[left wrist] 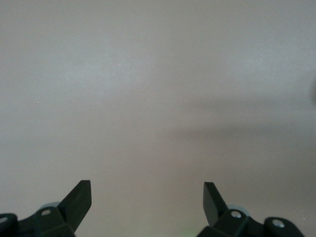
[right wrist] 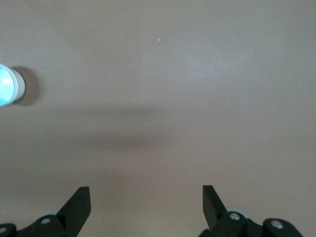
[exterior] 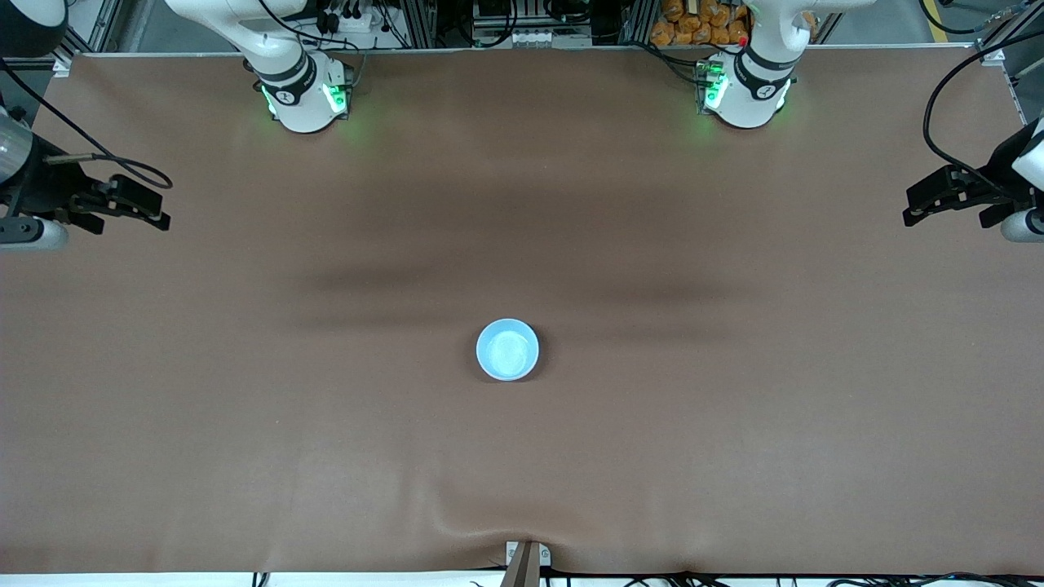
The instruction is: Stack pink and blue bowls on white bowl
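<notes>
The light blue bowl stands upright on the brown table near its middle. From above only its blue inside shows. It also shows at the edge of the right wrist view, where a whitish outer wall surrounds the blue. No separate pink or white bowl is in view anywhere. My right gripper is open and empty over the right arm's end of the table, well away from the bowl. My left gripper is open and empty over the left arm's end. Both wrist views show open fingers over the table: the left and the right.
The two arm bases stand along the table edge farthest from the front camera. A small clamp sits at the table edge nearest that camera. The brown table cover has a slight wrinkle near the clamp.
</notes>
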